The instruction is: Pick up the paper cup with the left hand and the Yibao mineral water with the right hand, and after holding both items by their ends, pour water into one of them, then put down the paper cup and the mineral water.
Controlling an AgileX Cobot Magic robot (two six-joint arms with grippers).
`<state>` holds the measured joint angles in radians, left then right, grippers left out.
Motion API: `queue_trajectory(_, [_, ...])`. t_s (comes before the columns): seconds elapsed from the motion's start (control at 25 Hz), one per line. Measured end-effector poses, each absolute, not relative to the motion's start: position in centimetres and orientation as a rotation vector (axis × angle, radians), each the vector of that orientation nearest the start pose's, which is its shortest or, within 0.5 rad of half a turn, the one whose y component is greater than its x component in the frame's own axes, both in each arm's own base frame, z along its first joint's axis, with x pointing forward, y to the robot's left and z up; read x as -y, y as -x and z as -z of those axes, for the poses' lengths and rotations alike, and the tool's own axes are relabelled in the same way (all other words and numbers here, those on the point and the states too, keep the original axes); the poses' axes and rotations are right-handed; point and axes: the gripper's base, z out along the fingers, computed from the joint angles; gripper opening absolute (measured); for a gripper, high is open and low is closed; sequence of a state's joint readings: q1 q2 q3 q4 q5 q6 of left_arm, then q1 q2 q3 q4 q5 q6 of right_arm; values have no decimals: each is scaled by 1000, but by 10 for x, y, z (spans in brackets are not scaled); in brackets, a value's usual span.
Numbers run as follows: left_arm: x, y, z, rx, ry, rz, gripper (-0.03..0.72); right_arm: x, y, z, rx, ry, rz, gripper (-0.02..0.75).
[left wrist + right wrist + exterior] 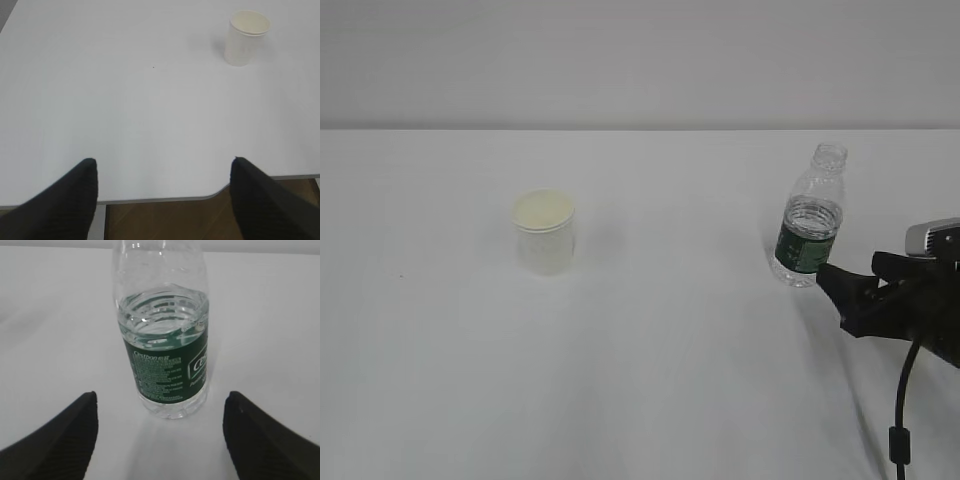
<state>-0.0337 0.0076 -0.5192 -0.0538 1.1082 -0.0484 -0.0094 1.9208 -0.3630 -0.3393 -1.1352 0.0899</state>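
White tabletop (650, 330) carries the two task things, standing well apart. The paper cup (544, 232) stands upright on the left side, its mouth open upward and its cream inside showing; nothing touches it. In the left wrist view the cup (247, 37) sits far up at the right, while the left claw (162, 172) hangs back over the table's near edge with its two black fingers (75, 200) spread wide and nothing between them.

On the right the water bottle (810, 218) stands upright and uncapped, with water (162, 325) reaching to just above its dark green label. The right claw (840, 285) is low at the bottle's foot, its black fingertips just beside the base. From the right wrist view the bottle (162, 340) stands centred ahead of the gap, and the two fingers (65, 440) are parted wide on either side of it, gripping nothing.
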Motion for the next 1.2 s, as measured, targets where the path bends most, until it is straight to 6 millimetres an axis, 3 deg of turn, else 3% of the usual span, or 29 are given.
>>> queue_trajectory(0.4, [4, 8, -279, -2081, 11, 115, 592, -25, -277, -96, -1873, 258, -240, 591])
queue_trajectory(0.96, [4, 8, -279, -2081, 11, 115, 592, -25, -302, -74, -1886, 266, -249, 591])
queue_trajectory(1.2, [4, 8, -279, -2081, 11, 115, 592, -27, -311, -76, -1857, 300, -244, 591])
